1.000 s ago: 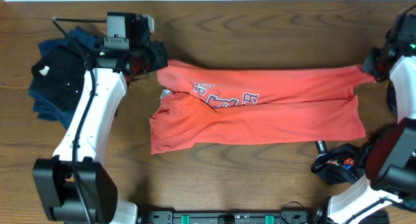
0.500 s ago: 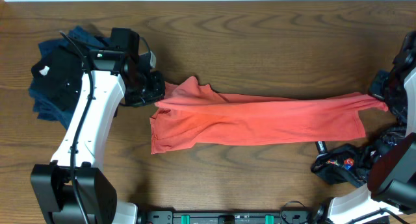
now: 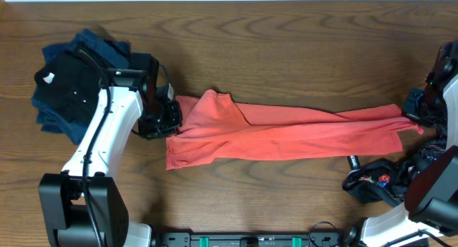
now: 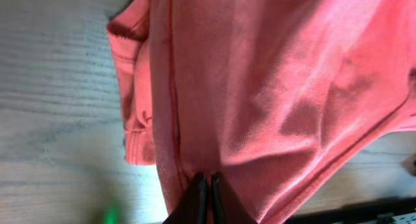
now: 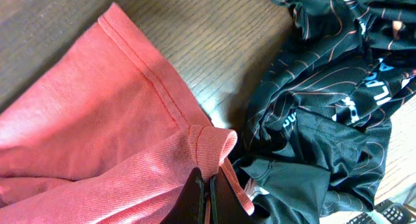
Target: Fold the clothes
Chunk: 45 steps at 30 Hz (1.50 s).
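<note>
**A:** Coral-red T-shirt (image 3: 286, 132) is stretched long and narrow across the middle of the table (image 3: 286, 32). It is doubled over lengthwise and laid flat on the wood for most of its length.

**B:** The left arm is seen rising from the table's front edge. Its white link is slanted up over the table's left half, and the wrist is turned in toward the middle. The left gripper (image 3: 174, 122) is set low at the shirt's left end.

**A:** On the left wrist view its fingers (image 4: 199, 197) are pressed tight together. A fold of red cloth is nipped between them, right by a stitched seam.

**B:** At the table's right edge the right arm is largely cut off by the frame. The right gripper (image 3: 415, 122) is placed at the shirt's other end. Its fingers (image 5: 194, 204) are closed narrow on a bunched corner of the hem.

**A:** A black jersey with red line pattern (image 3: 371, 181) is crumpled near the table's front right corner, just beside that pinched hem. Whether the two are touching cannot be told.

**B:** A pile of black and navy shirts (image 3: 71, 82) is heaped at the table's back left corner. It sits behind the left arm and apart from the red cloth. A small white tag is shown on the black one.
</note>
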Available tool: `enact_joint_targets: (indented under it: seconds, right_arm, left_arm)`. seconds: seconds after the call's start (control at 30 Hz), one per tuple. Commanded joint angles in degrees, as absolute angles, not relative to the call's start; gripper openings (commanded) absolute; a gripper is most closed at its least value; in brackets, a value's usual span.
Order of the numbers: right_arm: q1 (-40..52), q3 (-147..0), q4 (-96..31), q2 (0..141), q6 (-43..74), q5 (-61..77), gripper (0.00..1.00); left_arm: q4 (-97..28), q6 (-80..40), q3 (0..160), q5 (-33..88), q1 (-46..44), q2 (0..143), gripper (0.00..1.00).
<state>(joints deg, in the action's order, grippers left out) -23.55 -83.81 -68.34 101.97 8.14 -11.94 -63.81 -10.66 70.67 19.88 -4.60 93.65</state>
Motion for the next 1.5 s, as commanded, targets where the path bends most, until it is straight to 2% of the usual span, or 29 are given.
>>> enact_joint_targets:
  seconds: [0.0,0.13,0.23,0.27,0.47,0.67,0.87,1.47]
  right_arm:
    - [-24.1,-82.15,-68.51,101.38,8.95,-11.99,0.02]
    - [-24.1,-80.09,-67.9,101.38,8.97,-11.99,0.13]
    - [-24.1,-79.59,-67.51,101.38,8.99,-11.99,0.2]
    - [-24.1,-79.59,-67.35,101.38,8.99,-11.99,0.24]
    - [-24.1,-79.57,-66.92,101.38,9.39,-11.22,0.29]
    - [-24.1,-79.57,-66.15,101.38,9.3,-7.27,0.36]
    - [-24.03,-79.48,-65.78,101.38,9.02,-5.56,0.42]
    - [-24.05,-75.9,-62.83,101.38,8.08,-5.52,0.45]
  left_arm:
    - [-64.23,-10.09,69.63,18.33,-4.36,92.79,0.06]
    - [-64.9,-10.11,68.64,18.35,-4.36,92.79,0.08]
    - [-66.89,-10.13,68.55,17.26,-4.36,92.79,0.34]
    - [-67.35,-10.11,68.55,16.8,-4.36,92.79,0.38]
    - [-66.83,-10.13,69.28,16.05,-4.36,92.77,0.41]
    - [-59.18,-10.11,70.48,24.05,-4.47,92.31,0.43]
    - [-47.4,-10.11,69.47,24.84,-7.31,92.64,0.55]
    - [-37.93,-11.68,68.62,23.14,-12.78,103.57,0.59]
